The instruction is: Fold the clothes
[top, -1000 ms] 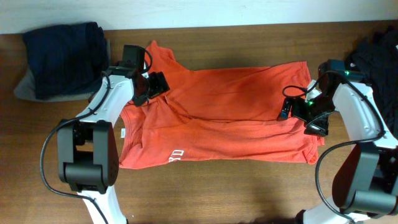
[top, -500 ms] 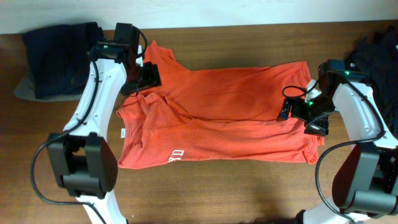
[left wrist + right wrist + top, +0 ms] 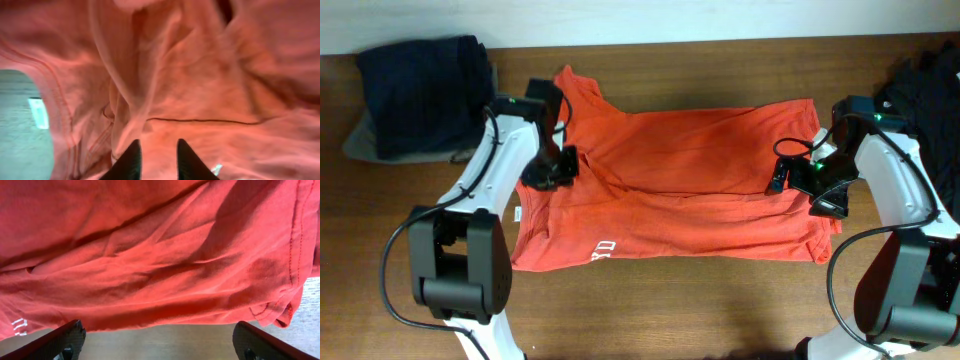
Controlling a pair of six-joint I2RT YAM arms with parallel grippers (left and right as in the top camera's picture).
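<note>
An orange-red T-shirt [image 3: 690, 190] lies spread across the wooden table, collar to the left, with white lettering [image 3: 605, 247] near the front edge. My left gripper [image 3: 548, 168] is just above the rumpled cloth beside the collar. In the left wrist view its jaws [image 3: 157, 150] are drawn close together, with nothing between them. My right gripper [image 3: 810, 185] sits at the shirt's right end. In the right wrist view it [image 3: 160, 345] stands wide open over bare wood, the shirt's edge [image 3: 165, 280] just ahead of the fingers.
A navy garment [image 3: 420, 95] is piled on a grey one [image 3: 360, 140] at the back left. Black clothes [image 3: 930, 90] lie at the back right, beside the right arm. A white label [image 3: 38, 112] shows at the collar opening.
My left gripper has moved from the collar's back edge towards the front, above the cloth beside the collar, and its jaws have closed in. The right arm has not moved.
</note>
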